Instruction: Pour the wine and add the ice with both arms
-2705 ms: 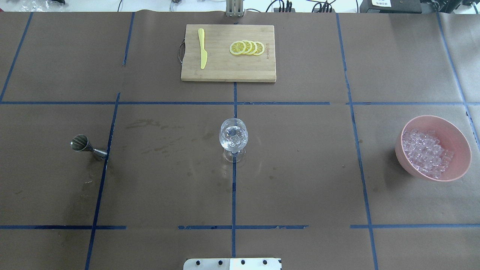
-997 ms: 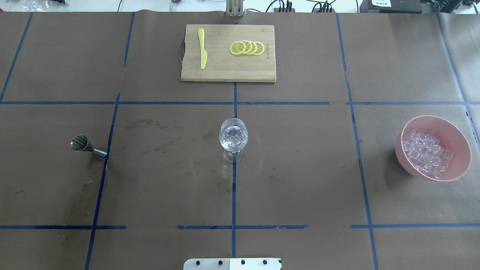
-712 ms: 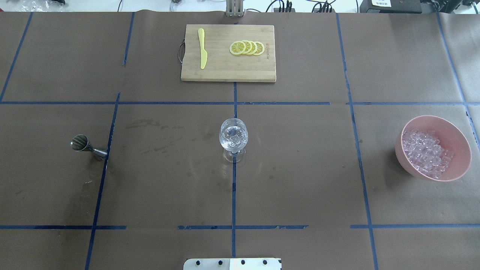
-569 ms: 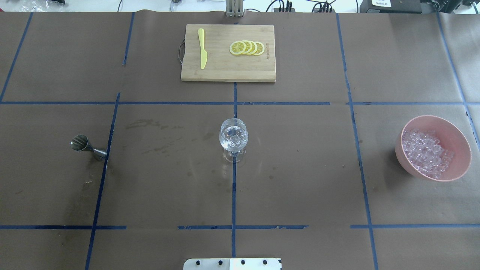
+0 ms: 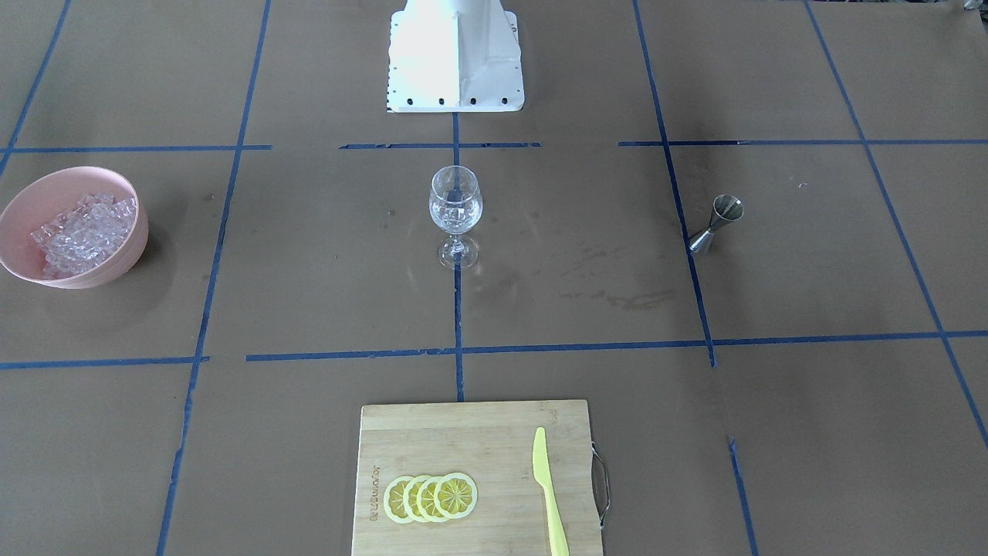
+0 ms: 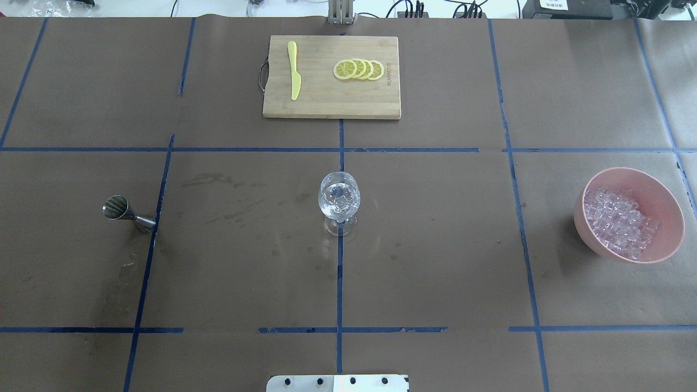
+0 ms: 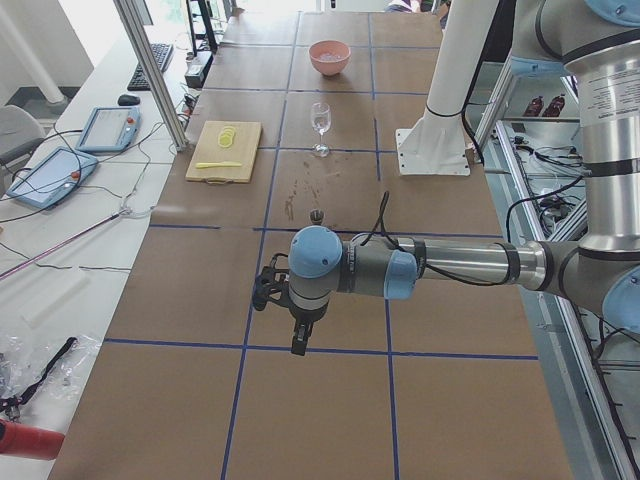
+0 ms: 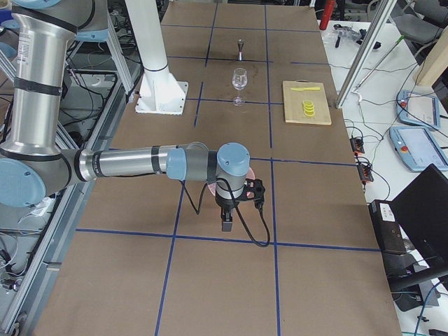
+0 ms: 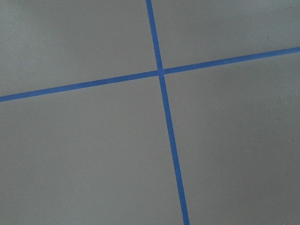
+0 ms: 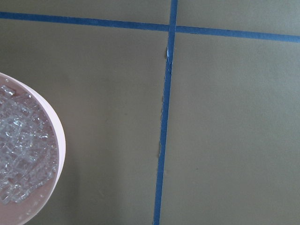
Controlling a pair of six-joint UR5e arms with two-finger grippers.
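The overhead camera looks forward and down from behind the robot, with the base block (image 6: pixel 337 383) at its near edge and the cutting board (image 6: pixel 331 103) far. The front-facing camera looks steeply back from across the table. It shares the wine glass (image 5: pixel 455 202) and pink bowl (image 5: pixel 131 251), with sides swapped. Each end camera looks along the table from higher up, with the left arm (image 7: pixel 450 265) or right arm (image 8: pixel 133 162) large in front. Both wrist cameras look down closely on blue tape (image 9: pixel 160 71); the right also catches the bowl's rim.

Taken from the wine glass (image 6: pixel 338 198), the jigger (image 6: pixel 122 211) is set well to the robot's left, and the bowl (image 6: pixel 665 199), with the ice (image 6: pixel 618 220) heaped in it, well to the right. Beyond the wine glass the cutting board (image 6: pixel 326 104) is laid, the knife (image 6: pixel 294 71) and lemon slices (image 6: pixel 359 69) on it.
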